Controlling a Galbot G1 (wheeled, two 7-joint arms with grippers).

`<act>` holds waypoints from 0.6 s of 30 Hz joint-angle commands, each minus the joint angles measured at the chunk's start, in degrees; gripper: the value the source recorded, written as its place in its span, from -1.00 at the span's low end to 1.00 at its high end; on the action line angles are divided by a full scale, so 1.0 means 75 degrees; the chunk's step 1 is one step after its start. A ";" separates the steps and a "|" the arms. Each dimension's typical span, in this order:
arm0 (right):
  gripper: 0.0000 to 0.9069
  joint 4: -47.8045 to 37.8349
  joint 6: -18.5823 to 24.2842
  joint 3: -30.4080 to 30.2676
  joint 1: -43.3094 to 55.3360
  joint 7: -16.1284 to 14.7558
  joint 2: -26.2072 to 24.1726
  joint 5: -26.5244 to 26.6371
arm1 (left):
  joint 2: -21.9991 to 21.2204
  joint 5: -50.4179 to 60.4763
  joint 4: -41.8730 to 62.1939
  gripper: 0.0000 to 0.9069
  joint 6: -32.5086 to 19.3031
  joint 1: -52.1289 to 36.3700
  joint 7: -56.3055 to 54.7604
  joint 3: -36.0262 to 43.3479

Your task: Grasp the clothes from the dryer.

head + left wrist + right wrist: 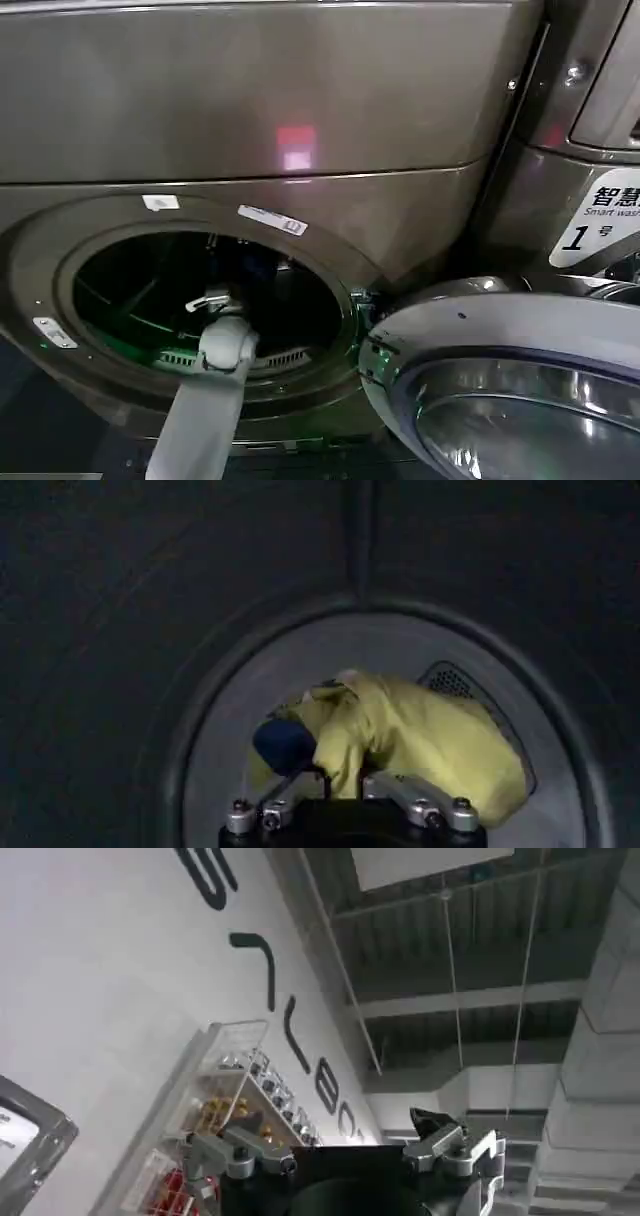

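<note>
Left arm goes through the round porthole of the dryer point(250, 120), left end effector point(212, 300) inside the drum, just past the porthole rim. Dryer door point(510, 390) is swung fully open, hanging beside the porthole on the side of the neighbouring machine point(600, 150), the one with the "Smart wash" / "1" sticker point(598, 228).

Left wrist view: the clothes point(400, 735) hang bunched in the fingers, in front of the pale rear wall point(560, 780). Yellow-green garment point(420, 730) is the bulk of the heap; a dark navy piece point(285, 745) sits against it, on the edge nearest the end effector. A bit of pale fabric shows at the top of the heap. Left end effector point(345, 785) is closed in on the fabric, fingers point(400, 792) converging where the yellow-green and navy pieces meet: looks clenched on the clothes.

Right end effector point(350, 1158) is away from the dryer, pointing up at a white wall with dark lettering point(270, 978) and a clear rack of small items point(230, 1098). Its fingers are spread, released, nothing held.
</note>
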 commanded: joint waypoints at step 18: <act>1.00 0.0246 -0.0164 -0.0007 0.0134 -0.0066 0.0010 0.0215 | -0.0029 0.0184 -0.0454 -1.00 0.0802 0.0370 0.0266 0.0002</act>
